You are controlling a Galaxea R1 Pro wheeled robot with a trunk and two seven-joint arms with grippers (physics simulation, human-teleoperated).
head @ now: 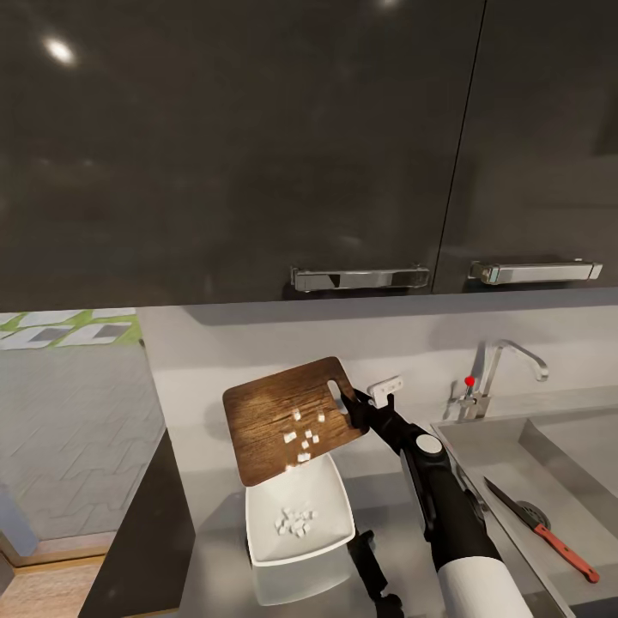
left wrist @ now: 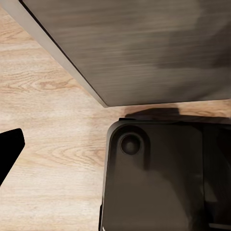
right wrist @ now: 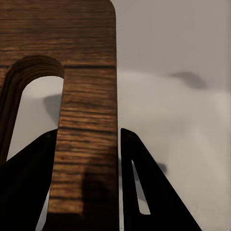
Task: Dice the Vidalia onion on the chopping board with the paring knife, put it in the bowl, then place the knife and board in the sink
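My right gripper (head: pixel 354 403) is shut on the handle end of the dark wooden chopping board (head: pixel 266 421), holding it tilted in the air above the white bowl (head: pixel 254 515) on the grey countertop (head: pixel 215 558). Small white pieces of diced onion (head: pixel 305 436) cling to the sloping board, and more diced onion (head: pixel 294 522) lies in the bowl. The right wrist view shows the board's edge (right wrist: pixel 86 96) beside its slot, clamped in the right gripper (right wrist: pixel 88 132). The red-handled paring knife (head: pixel 541 528) lies in the steel sink (head: pixel 498 446) near the drain. One finger (left wrist: pixel 9 149) of my left gripper hangs over the wood floor, holding nothing.
The chrome tap (head: pixel 506 356) with its red-tipped lever stands behind the sink. Dark wall cabinets (head: pixel 257 146) with bar handles hang close above. The countertop ends at the left beside a tiled floor (head: pixel 77 429). Below my left arm are a dark cabinet front (left wrist: pixel 144 43) and the robot's base (left wrist: pixel 159 178).
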